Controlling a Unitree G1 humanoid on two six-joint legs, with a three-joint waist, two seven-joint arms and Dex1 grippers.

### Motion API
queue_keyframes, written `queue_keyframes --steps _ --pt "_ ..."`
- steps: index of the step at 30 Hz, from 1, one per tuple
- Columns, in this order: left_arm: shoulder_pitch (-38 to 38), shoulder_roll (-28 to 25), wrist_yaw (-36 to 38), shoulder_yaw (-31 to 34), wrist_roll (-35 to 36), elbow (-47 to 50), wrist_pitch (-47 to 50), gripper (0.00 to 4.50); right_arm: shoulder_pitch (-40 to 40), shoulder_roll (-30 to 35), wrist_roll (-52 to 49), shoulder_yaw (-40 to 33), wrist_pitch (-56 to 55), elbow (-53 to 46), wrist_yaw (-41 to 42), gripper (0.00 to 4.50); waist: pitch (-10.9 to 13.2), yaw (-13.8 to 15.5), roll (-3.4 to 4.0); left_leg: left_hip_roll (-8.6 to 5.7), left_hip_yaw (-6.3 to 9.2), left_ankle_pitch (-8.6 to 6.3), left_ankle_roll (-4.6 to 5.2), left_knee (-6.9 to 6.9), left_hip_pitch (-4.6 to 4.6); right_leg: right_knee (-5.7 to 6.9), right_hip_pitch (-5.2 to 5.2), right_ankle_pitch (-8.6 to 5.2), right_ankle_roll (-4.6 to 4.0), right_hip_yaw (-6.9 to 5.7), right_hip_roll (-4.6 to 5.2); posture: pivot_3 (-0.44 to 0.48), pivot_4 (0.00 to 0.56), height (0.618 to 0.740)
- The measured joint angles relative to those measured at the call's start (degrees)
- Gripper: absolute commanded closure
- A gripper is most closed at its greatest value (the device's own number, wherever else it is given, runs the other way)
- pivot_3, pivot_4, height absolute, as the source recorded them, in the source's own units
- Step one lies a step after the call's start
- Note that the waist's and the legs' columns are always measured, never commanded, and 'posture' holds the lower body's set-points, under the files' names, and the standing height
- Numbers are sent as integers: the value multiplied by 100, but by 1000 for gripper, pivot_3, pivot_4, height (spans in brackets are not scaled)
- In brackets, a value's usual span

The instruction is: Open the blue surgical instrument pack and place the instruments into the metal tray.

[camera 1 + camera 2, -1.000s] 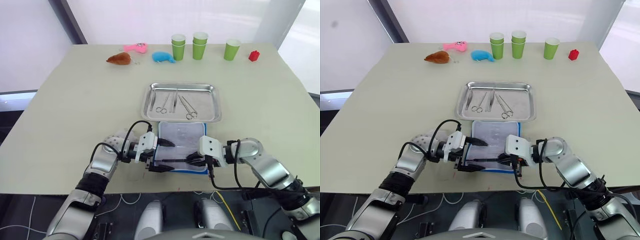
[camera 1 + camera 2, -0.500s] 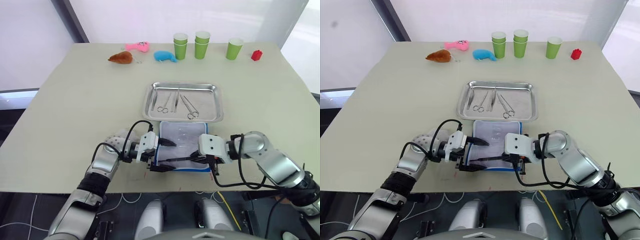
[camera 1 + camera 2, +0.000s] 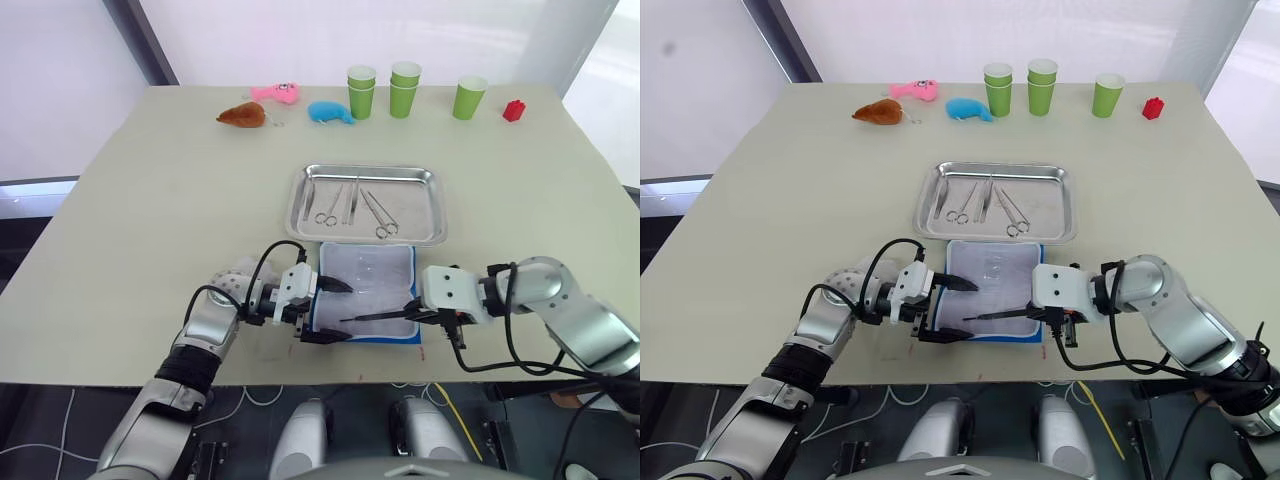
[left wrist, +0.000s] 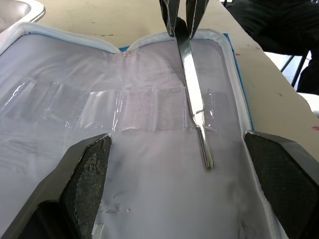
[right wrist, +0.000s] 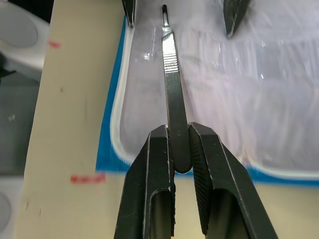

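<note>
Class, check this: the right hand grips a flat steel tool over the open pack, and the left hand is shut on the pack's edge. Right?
Not quite. The left hand is open, as the left wrist view shows. The right hand does grip the tool over the pack.

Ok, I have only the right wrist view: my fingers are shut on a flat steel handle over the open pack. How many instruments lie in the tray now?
Observer: Four instruments, it seems: two with ring handles, two straight.
Operator: Where is the tray from the pack?
Observer: The metal tray lies just beyond the far edge of the blue surgical instrument pack, almost touching it.
Operator: And the two black tips I see ahead, whose are they?
Observer: They belong to the left gripper, open at the pack's left edge. Your flat steel handle points toward it.
</note>
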State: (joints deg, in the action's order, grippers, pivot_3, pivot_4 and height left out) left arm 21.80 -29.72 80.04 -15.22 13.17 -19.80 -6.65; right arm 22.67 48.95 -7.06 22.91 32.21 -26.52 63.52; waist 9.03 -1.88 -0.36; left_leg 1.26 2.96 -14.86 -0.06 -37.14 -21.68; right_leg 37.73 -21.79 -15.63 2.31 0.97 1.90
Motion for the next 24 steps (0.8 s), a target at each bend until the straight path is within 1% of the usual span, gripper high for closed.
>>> queue_keyframes --steps 6,14,18,20,24 --pt "2 6 -1 -2 0 0 -1 0 -40 271 -117 -171 -49 -51 109 4461 3 2 1 0 -1 0 0 0 0 -1 0 0 0 0 1 0 150 740" --pt "4 6 -2 -3 0 -1 -3 0 -306 707 -254 -629 -293 -99 243 4461 6 3 2 1 -2 0 0 0 0 -1 0 0 0 0 2 0 150 740" --pt "5 8 -3 -7 0 -1 -5 0 -615 835 -370 -1006 -518 -33 297 4461 8 7 1 1 -4 0 0 0 -1 -3 1 0 1 1 3 0 150 740" --pt "4 7 -8 -10 0 -2 -8 0 -754 931 -449 -1393 -646 35 289 4461 9 8 2 1 -6 0 0 0 1 -4 2 0 1 2 4 0 150 740" --pt "4 7 3 -11 0 -2 -16 0 -1127 954 -590 -1819 -882 49 280 4461 8 13 4 1 -4 0 -1 2 1 -6 3 0 2 -1 1 0 150 740"
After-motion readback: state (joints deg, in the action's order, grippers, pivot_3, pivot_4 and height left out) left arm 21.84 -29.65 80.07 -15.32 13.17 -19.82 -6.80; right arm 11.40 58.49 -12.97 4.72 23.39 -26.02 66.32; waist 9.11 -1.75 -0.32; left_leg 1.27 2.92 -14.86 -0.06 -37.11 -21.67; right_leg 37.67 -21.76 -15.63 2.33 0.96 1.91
